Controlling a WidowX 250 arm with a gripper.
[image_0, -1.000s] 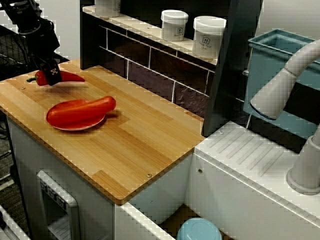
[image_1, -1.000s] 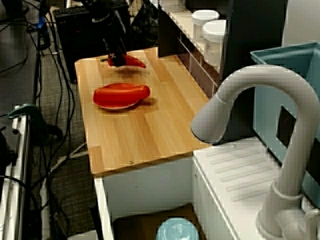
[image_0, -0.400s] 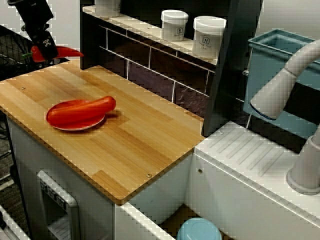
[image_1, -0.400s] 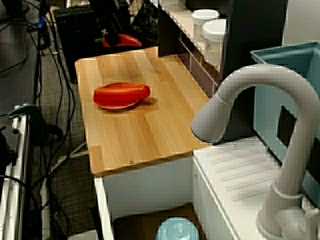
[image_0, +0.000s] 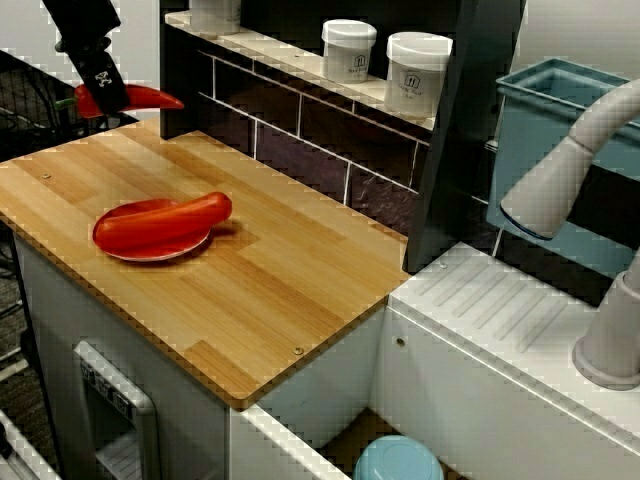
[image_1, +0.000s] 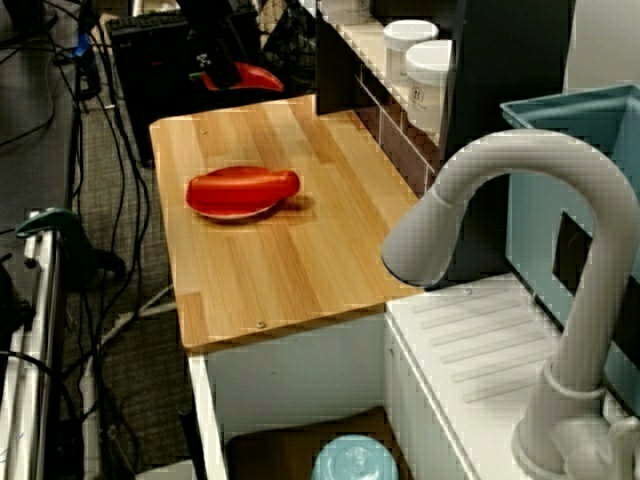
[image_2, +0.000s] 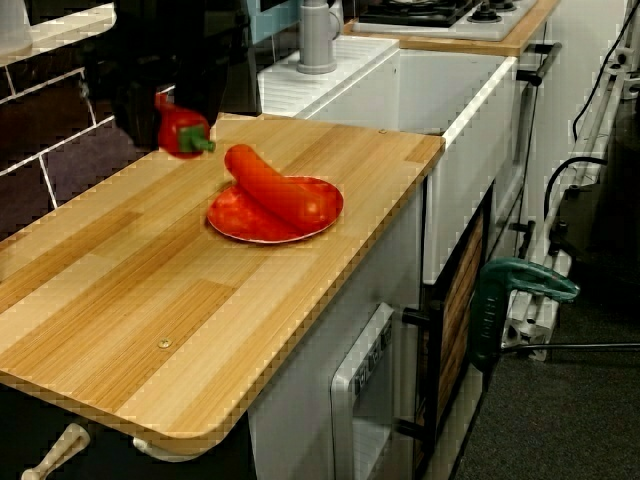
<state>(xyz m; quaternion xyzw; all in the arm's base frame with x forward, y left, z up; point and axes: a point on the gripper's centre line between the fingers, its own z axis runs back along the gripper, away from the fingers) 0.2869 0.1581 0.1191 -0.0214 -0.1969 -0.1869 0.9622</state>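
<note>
My black gripper (image_0: 99, 95) hangs above the far left corner of the wooden counter (image_0: 260, 290), shut on a small red chili pepper (image_0: 145, 98) with a green stem. The pepper is held in the air, tip pointing toward the dark shelf unit. In the high view past the faucet the gripper (image_1: 221, 76) and pepper (image_1: 248, 78) sit just over the counter's far edge. In the view from the counter's other end the pepper (image_2: 180, 131) hangs under the gripper (image_2: 172, 112). Nearer, a red plate (image_0: 150, 254) carries a long red sausage-shaped thing (image_0: 170, 217).
White jars (image_0: 349, 49) stand on the tiled shelf at the back. A grey faucet (image_0: 570, 170) and a teal bin (image_0: 545, 110) are to the right over the white sink unit. A blue bowl (image_0: 398, 462) lies below. Cables (image_1: 110, 150) and a green clamp (image_2: 515, 290) are by the floor.
The gripper lifted the chili pepper off the counter, rose well above it, then shifted a little right toward the shelf. The plate and its load stayed put.
</note>
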